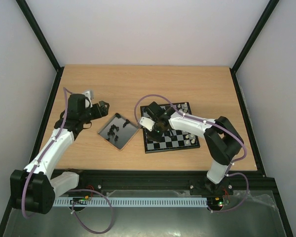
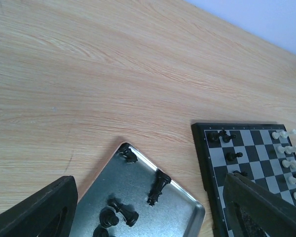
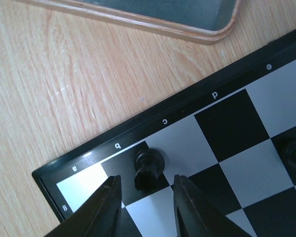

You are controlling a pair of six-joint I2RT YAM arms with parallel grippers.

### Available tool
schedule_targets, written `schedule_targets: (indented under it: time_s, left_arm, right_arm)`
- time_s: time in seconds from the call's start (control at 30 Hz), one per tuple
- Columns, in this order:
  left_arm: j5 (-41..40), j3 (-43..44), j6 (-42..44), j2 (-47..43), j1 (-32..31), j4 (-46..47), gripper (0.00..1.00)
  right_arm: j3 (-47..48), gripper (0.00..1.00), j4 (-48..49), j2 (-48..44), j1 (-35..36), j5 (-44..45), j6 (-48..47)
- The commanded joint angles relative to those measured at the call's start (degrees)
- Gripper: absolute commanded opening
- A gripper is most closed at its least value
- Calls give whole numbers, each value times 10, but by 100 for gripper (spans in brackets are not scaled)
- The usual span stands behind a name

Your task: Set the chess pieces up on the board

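Note:
The board [image 1: 175,142] lies right of centre, with white chess pieces [image 1: 186,107] along its right side and a few black ones [image 2: 222,136] at its left end. My right gripper [image 3: 147,180] hovers low over the board's near-left corner [image 3: 49,185]. Its fingers [image 3: 106,207] straddle a black piece [image 3: 149,168] standing near the b and c marks, with a gap on each side. My left gripper [image 2: 150,190] hangs open above the grey tray [image 2: 187,197], holding nothing. Several black pieces [image 2: 159,186] lie toppled in that tray.
The tray [image 1: 123,139] sits just left of the board on the wooden table [image 1: 148,84]. Another black piece [image 3: 291,150] stands about three squares from the one between the right fingers. Black frame posts rise at the table's back corners.

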Motion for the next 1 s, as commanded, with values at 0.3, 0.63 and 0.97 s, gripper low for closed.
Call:
schedule_targets:
  time_s: [0.3, 0.63, 0.97]
  left_arm:
    - [50, 6, -11, 24, 22, 8, 78]
    - [55, 6, -11, 27, 26, 7, 77]
    - [57, 5, -9, 32, 28, 4, 76]
  right_arm:
    - [25, 5, -17, 26, 5, -15, 15]
    - [-29, 1, -39, -40, 15, -38, 0]
    - [-56, 1, -41, -38, 42, -42, -11]
